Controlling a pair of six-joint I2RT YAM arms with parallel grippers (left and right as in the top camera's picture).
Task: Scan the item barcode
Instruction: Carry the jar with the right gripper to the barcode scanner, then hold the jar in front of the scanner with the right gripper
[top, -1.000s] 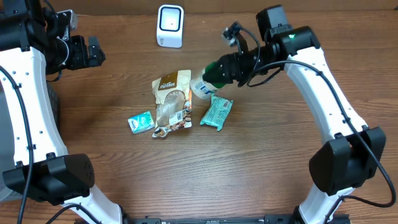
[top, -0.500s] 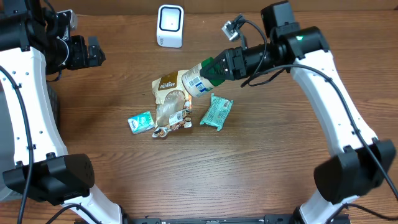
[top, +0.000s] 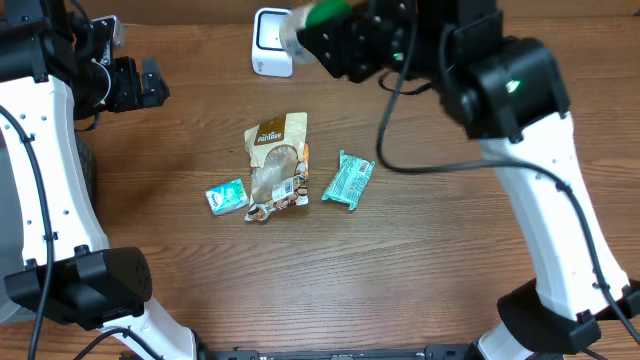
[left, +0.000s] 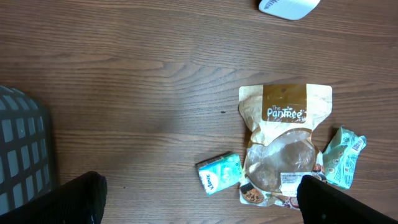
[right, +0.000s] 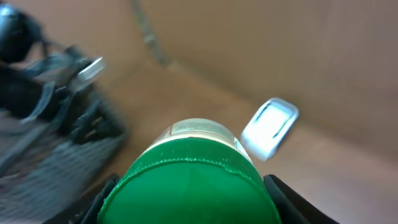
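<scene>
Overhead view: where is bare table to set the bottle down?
Free: the table strip in front of the brown pouch, small teal packet and teal wrapper, plus both sides of them. Crowded: that cluster, and by the scanner.

A brown pouch (top: 276, 165) marked "The Pantree" lies flat near the middle of a wooden table (top: 420, 270), label up, its clear window showing the contents. A small teal packet (top: 227, 196) lies just beside the pouch's lower left corner, and a teal wrapped bar (top: 348, 180) lies tilted just off its right side. A grey lattice-walled basket (left: 22, 152) stands far to the left, well apart from the three packages.
</scene>
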